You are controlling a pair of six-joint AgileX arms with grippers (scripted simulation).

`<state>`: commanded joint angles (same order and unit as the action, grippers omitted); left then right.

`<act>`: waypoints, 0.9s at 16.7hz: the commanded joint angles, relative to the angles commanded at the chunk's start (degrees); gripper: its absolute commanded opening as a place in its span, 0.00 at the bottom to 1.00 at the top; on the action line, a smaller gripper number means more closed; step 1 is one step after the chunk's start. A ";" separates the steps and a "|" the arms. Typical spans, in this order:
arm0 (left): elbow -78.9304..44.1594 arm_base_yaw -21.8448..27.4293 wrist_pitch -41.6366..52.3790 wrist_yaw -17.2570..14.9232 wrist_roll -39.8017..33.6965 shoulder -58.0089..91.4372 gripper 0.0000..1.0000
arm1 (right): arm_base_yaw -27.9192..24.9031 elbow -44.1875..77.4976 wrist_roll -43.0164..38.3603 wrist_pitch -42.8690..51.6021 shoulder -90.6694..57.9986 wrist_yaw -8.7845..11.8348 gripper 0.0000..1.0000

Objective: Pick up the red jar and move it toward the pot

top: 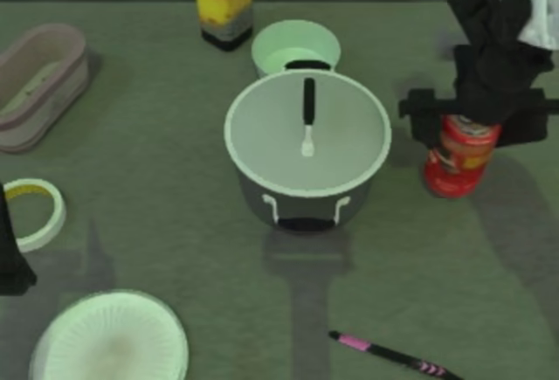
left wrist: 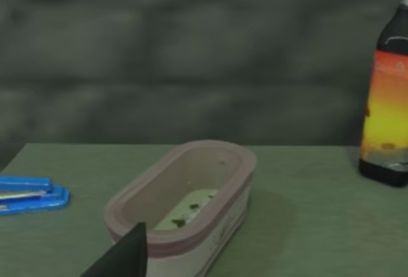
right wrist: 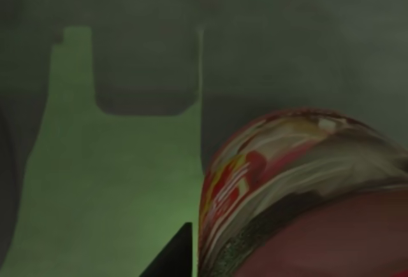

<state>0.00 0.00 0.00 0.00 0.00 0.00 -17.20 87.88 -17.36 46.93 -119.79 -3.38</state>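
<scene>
The red jar (top: 458, 160) stands just right of the grey pot (top: 301, 201), whose pale lid (top: 306, 127) carries a black-and-white bar handle. My right gripper (top: 473, 120) hangs straight over the jar and hides its top. In the right wrist view the red jar (right wrist: 299, 200) fills the near side, and one dark fingertip (right wrist: 182, 251) lies against its wall, so the gripper is shut on it. The other finger is hidden behind the jar. My left gripper (top: 9, 262) stays parked at the table's left edge, open, with one fingertip (left wrist: 131, 255) showing.
An orange-yellow bottle (top: 223, 0) and a white bowl (top: 295, 48) stand behind the pot. At the left are a pinkish oval container (top: 39, 83), a tape ring (top: 33, 212) and a paper plate (top: 109, 336). A pink-black pen (top: 389, 354) lies front right. A blue stapler (left wrist: 29, 193) lies beside the container.
</scene>
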 joint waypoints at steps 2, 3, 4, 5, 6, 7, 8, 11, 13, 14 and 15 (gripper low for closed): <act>0.00 0.00 0.00 0.00 0.00 0.00 1.00 | -0.02 -0.46 0.01 -0.56 -0.33 -0.05 0.00; 0.00 0.00 0.00 0.00 0.00 0.00 1.00 | -0.02 -0.46 0.01 -0.56 -0.33 -0.05 0.00; 0.00 0.00 0.00 0.00 0.00 0.00 1.00 | -0.02 -0.46 0.01 -0.56 -0.33 -0.05 0.00; 0.00 0.00 0.00 0.00 0.00 0.00 1.00 | -0.02 -0.46 0.01 -0.56 -0.33 -0.05 0.08; 0.00 0.00 0.00 0.00 0.00 0.00 1.00 | -0.02 -0.46 0.01 -0.56 -0.33 -0.05 0.15; 0.00 0.00 0.00 0.00 0.00 0.00 1.00 | -0.02 -0.46 0.01 -0.56 -0.33 -0.05 0.23; 0.00 0.00 0.00 0.00 0.00 0.00 1.00 | -0.02 -0.46 0.01 -0.56 -0.33 -0.05 0.30; 0.00 0.00 0.00 0.00 0.00 0.00 1.00 | -0.02 -0.46 0.01 -0.56 -0.33 -0.05 0.53; 0.00 0.00 0.00 0.00 0.00 0.00 1.00 | -0.02 -0.46 0.01 -0.56 -0.33 -0.05 0.68; 0.00 0.00 0.00 0.00 0.00 0.00 1.00 | -0.02 -0.46 0.01 -0.56 -0.33 -0.05 0.75; 0.00 0.00 0.00 0.00 0.00 0.00 1.00 | -0.02 -0.46 0.01 -0.56 -0.33 -0.05 0.83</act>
<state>0.00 0.00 0.00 0.00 0.00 0.00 -17.22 87.42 -17.35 46.37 -120.13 -3.42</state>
